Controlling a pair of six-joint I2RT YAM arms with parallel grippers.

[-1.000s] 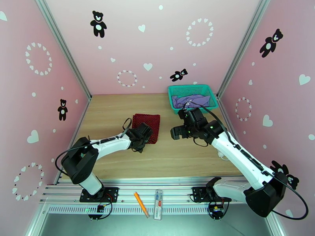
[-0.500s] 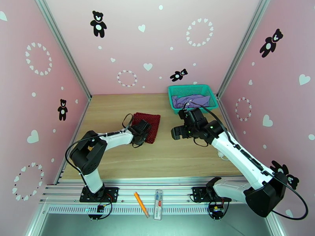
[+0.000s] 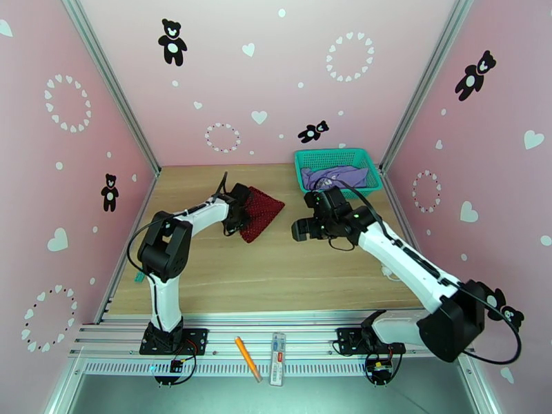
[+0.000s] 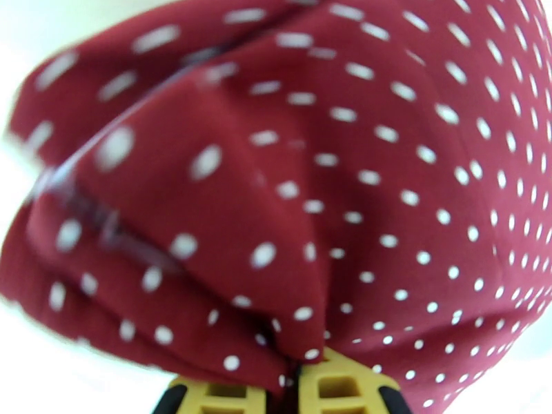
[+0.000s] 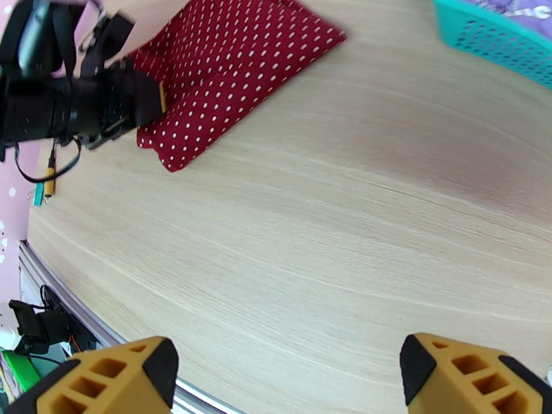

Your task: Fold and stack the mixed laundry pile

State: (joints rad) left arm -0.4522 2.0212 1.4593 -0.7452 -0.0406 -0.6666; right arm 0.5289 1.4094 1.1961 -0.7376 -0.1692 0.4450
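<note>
The dark red cloth (image 3: 261,210) with pale dots lies folded on the table, turned at an angle. My left gripper (image 3: 241,210) is at its left edge, shut on a bunched fold of the cloth (image 4: 290,201) that rises just past the yellow fingertips (image 4: 331,391). From the right wrist view, the cloth (image 5: 228,70) lies flat with the left gripper (image 5: 153,98) biting its near-left edge. My right gripper (image 5: 290,381) hovers open over bare wood right of the cloth, holding nothing; it also shows from above (image 3: 303,229). The lavender T-shirt (image 3: 337,176) lies crumpled in the basket.
The teal mesh basket (image 3: 301,175) stands at the back right of the table, its corner (image 5: 497,32) near my right arm. Pink walls close in three sides. A pencil (image 3: 246,358) and a small ruler-like strip (image 3: 277,367) lie on the front rail.
My left gripper shut on the red cloth's left edge and swung back and left, turning the cloth askew. The right gripper drifted slightly left and back, still open.
</note>
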